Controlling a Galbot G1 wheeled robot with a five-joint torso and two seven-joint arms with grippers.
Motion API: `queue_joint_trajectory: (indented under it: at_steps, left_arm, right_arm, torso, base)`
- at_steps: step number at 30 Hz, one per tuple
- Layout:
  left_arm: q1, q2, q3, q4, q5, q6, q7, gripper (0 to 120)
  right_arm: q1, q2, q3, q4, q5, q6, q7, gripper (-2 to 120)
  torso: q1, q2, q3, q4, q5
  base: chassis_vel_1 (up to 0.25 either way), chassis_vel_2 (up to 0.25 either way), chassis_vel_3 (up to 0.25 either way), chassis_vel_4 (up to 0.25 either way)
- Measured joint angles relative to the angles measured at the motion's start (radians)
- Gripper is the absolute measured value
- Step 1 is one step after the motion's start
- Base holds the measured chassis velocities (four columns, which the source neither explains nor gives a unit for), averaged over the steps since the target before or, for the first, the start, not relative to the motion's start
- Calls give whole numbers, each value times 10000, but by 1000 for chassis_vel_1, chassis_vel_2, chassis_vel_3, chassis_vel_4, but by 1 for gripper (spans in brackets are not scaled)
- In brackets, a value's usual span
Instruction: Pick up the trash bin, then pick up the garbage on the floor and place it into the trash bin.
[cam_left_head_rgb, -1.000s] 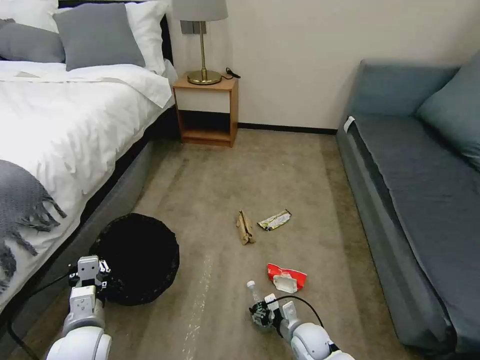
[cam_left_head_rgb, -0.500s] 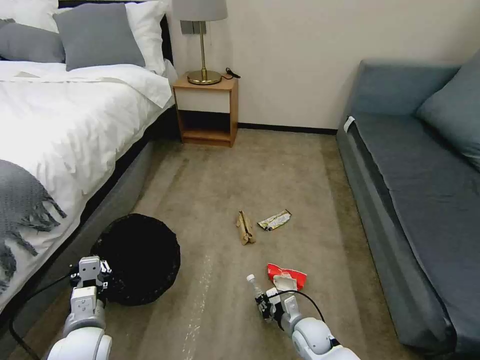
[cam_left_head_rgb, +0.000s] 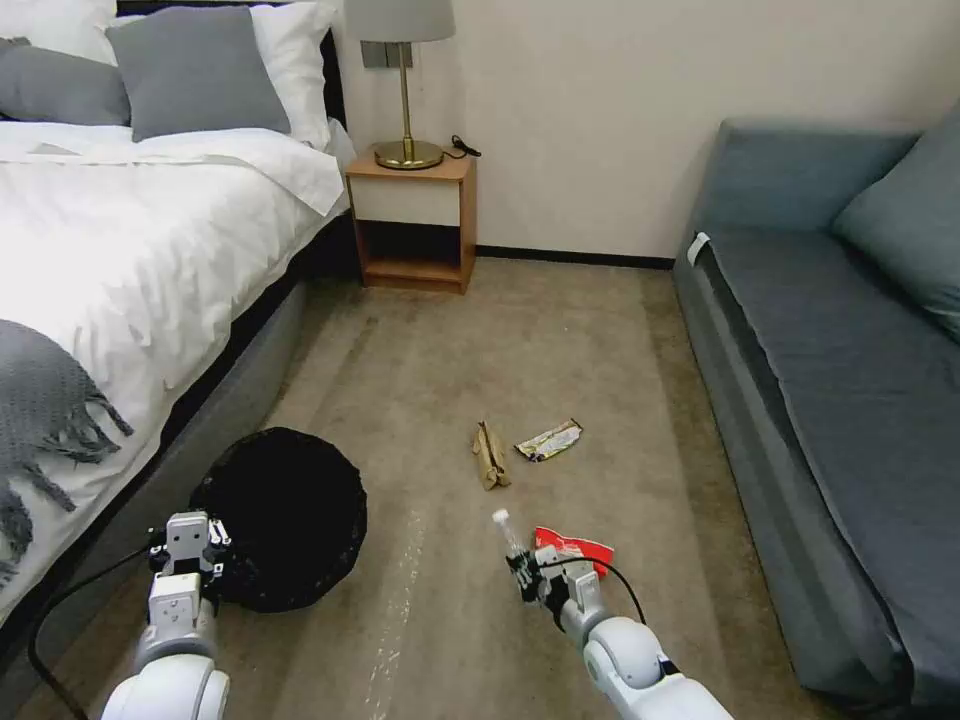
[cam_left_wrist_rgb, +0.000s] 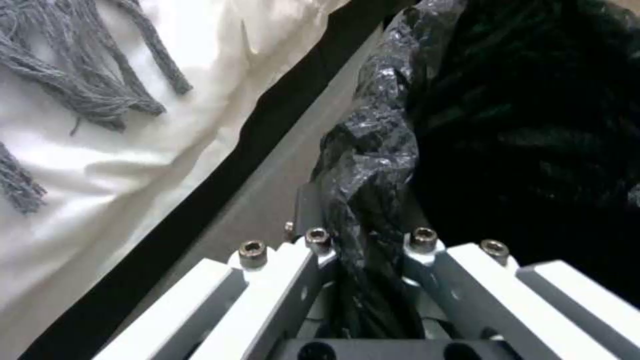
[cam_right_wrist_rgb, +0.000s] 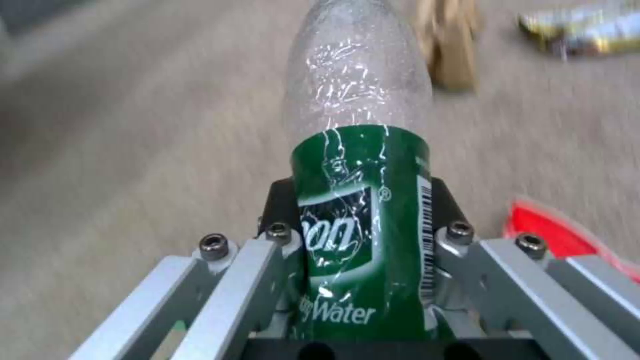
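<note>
- One bed (cam_left_head_rgb: 110, 250) takes the 9 to 11 o'clock side of the head view, with one grey fringed throw (cam_left_head_rgb: 45, 400) hanging over its edge.
- One blue-grey sofa (cam_left_head_rgb: 850, 380) runs along the 2 to 4 o'clock side.
- One wooden nightstand (cam_left_head_rgb: 412, 220) stands at 12 o'clock against the wall, carrying one brass lamp (cam_left_head_rgb: 405, 90).
- One trash bin (cam_left_head_rgb: 285, 515), lined with a crinkled black bag, sits at about 7 o'clock beside the bed frame; the left gripper (cam_left_head_rgb: 192, 545) is clamped on the bagged rim at the bin's near edge, a fold of black plastic pinched between its fingers (cam_left_wrist_rgb: 303, 260).
- Four garbage items, counted: one bottle (cam_left_head_rgb: 512, 540) with a green label and white cap, gripped around its label by the right gripper (cam_left_head_rgb: 535, 580) at 6 o'clock, cap pointing away from the robot.
- One red-white packet (cam_left_head_rgb: 575, 547) lies on the carpet just beside that gripper.
- One brown wrapper (cam_left_head_rgb: 489, 455) and one silver-yellow foil wrapper (cam_left_head_rgb: 549, 439) lie side by side near the centre, apart from the packet.
</note>
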Motion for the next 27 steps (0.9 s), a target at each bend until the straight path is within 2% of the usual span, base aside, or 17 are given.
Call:
queue_joint_trajectory:
  at_steps: [8, 11, 16, 23, 27]
  left_arm:
    - [-40, -38, 68, 37, 87, -54, 54, 4]
    - [-79, -130, 231, 64, 219, -124, 73, 4]
    - [-139, -164, 331, 96, 289, -190, 78, 4]
    - [-310, -413, 802, 133, 505, -323, 17, 4]
    - [-379, -432, 911, 203, 546, -342, -2, 4]
  right_arm:
    - [705, 178, -114, 487, 577, 177, -74, 22]
    - [1406, 376, -302, 1076, 1161, -110, 45, 22]
    - [1794, 523, -549, 1574, 1650, -307, 120, 22]
    - [2112, 877, -1350, 2279, 2175, -253, -567, 22]
    - [2088, 1002, -1693, 2472, 2271, -194, -707, 22]
  torso:
    - [0, 0, 0, 1, 0]
    - [0, 0, 1, 1, -1]
    - [0, 0, 0, 1, 0]
    - [0, 0, 0, 1, -1]
    - [0, 0, 0, 1, -1]
  base:
    - [0, 0, 0, 0]
    - [0, 0, 0, 0]
    - [0, 0, 0, 0]
    - [0, 0, 0, 0]
    - [0, 0, 0, 0]
